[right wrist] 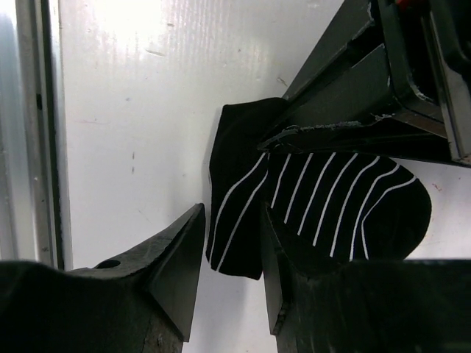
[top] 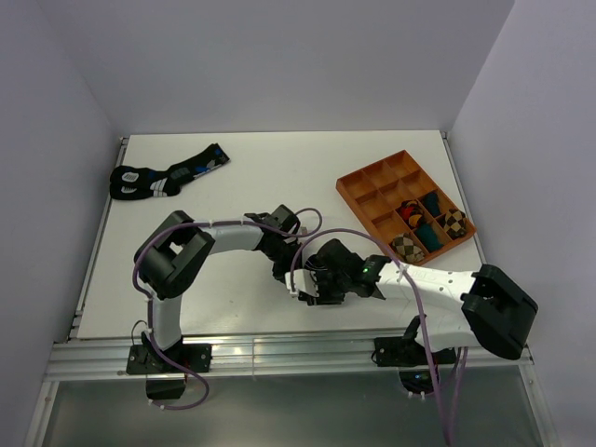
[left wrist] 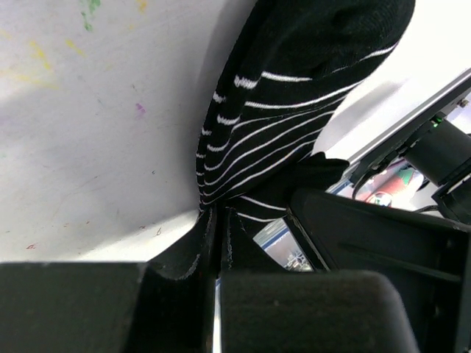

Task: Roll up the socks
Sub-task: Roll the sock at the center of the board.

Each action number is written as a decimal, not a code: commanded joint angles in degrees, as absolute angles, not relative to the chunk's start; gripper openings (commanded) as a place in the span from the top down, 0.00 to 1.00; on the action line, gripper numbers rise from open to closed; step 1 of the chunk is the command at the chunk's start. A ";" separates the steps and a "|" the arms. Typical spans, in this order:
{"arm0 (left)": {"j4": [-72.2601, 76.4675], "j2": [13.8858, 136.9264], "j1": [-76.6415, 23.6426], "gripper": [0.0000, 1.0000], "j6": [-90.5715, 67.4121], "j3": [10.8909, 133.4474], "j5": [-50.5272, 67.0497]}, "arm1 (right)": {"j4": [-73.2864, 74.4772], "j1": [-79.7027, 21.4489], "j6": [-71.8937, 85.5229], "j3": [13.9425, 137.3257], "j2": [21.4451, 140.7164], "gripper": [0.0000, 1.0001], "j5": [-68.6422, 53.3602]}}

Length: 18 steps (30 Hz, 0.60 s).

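1. The left arm [top: 233, 237], at the left of the top view, is built of glossy white tube links joined by blocky black joint housings.
2. A thin purple cable [top: 138, 270] loops along its outside.
3. The right arm [top: 438, 289], at the lower right, has a white shell link and a large angular black housing.
4. A small green light [top: 366, 270] glows on its black wrist, and a second purple cable [top: 345, 233] arcs over it.
5. The left claw [left wrist: 221, 217] has thin matte-black fingers on a broad black body.
6. The right claw [right wrist: 232, 220] has black wedge-shaped fingers with pointed tips.
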<state>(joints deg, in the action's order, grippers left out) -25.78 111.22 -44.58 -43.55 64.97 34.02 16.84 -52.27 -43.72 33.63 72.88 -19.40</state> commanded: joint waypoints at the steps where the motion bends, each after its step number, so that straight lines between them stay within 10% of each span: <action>1: -25.05 111.88 -44.38 1.00 -41.92 64.34 34.19 | 14.07 -52.91 -42.54 33.84 74.18 0.57 -17.23; 10: -23.91 111.36 -44.30 1.00 -42.63 63.72 34.80 | 13.09 -53.26 -41.92 32.87 75.50 0.61 -16.61; 18: -17.76 105.92 -44.03 0.84 -47.81 60.47 31.21 | 17.14 -52.91 -41.75 33.31 75.15 0.86 -18.37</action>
